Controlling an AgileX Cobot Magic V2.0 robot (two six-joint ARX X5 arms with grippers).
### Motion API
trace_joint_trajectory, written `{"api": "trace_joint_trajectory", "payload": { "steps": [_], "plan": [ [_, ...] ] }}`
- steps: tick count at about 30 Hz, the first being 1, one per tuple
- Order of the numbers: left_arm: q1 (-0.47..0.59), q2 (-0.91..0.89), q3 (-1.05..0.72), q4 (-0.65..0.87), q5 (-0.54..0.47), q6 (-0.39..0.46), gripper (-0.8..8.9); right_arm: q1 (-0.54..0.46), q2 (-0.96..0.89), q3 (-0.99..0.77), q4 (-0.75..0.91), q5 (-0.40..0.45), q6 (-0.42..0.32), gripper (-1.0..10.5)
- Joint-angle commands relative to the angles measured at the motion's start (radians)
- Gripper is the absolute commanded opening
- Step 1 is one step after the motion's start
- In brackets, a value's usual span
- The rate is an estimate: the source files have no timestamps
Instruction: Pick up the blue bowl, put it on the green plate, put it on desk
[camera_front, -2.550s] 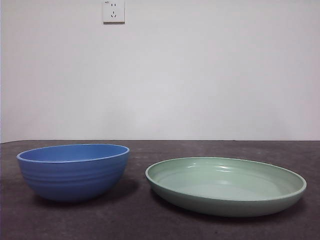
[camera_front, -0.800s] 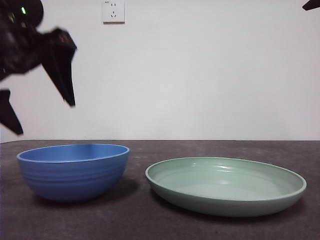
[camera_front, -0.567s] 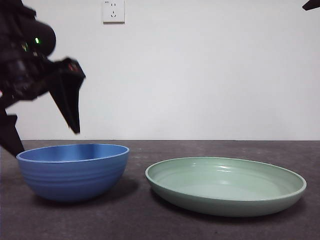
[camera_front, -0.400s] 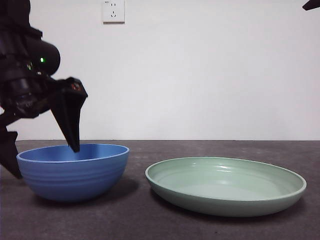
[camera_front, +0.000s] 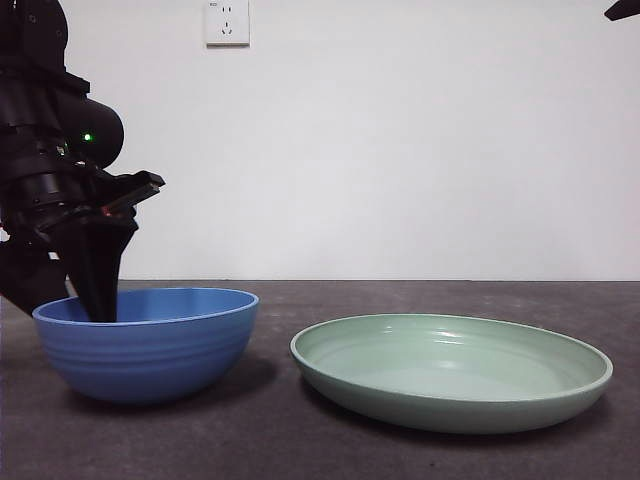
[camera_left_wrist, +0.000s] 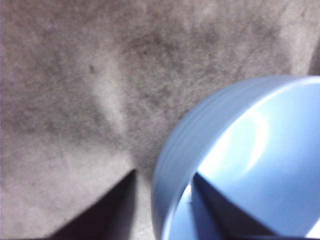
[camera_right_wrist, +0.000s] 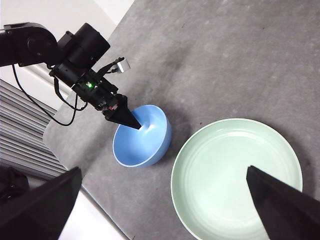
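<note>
The blue bowl (camera_front: 150, 345) stands on the desk (camera_front: 300, 440) at the left, with the green plate (camera_front: 450, 372) beside it on the right, a small gap between them. My left gripper (camera_front: 70, 300) is open and straddles the bowl's left rim, one jaw inside and one outside. The left wrist view shows the bowl's wall (camera_left_wrist: 172, 150) between the jaws of that gripper (camera_left_wrist: 164, 172). My right gripper (camera_right_wrist: 161, 170) is open and empty, high above the bowl (camera_right_wrist: 142, 137) and plate (camera_right_wrist: 235, 175). It shows only as a black tip (camera_front: 625, 10) in the front view.
A white wall with a socket (camera_front: 227, 22) stands behind the desk. In the right wrist view the desk's edge (camera_right_wrist: 85, 185) runs close to the bowl, and the left arm (camera_right_wrist: 75, 55) with its cables reaches in from that side.
The left gripper came in from the upper left and has dropped onto the bowl's left rim, one jaw now inside the bowl. Bowl and plate have not moved.
</note>
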Motion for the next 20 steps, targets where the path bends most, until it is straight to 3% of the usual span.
{"api": "trace_joint_trajectory", "payload": {
  "steps": [1, 9, 15, 20],
  "plan": [
    [-0.003, 0.022, 0.022, 0.004, -0.003, 0.028, 0.28, 0.002, 0.006, 0.021, 0.007, -0.002, -0.018, 5.5],
    [-0.003, 0.022, 0.024, 0.04, -0.003, 0.041, 0.15, 0.002, 0.006, 0.021, 0.007, -0.002, -0.018, 5.5],
    [-0.004, 0.022, 0.084, -0.024, -0.003, 0.013, 0.15, -0.003, -0.006, 0.023, -0.021, 0.012, -0.019, 5.4],
    [-0.04, 0.022, 0.177, -0.078, -0.003, -0.039, 0.15, -0.002, -0.054, 0.027, -0.097, 0.156, -0.055, 5.4]
  ]
}}
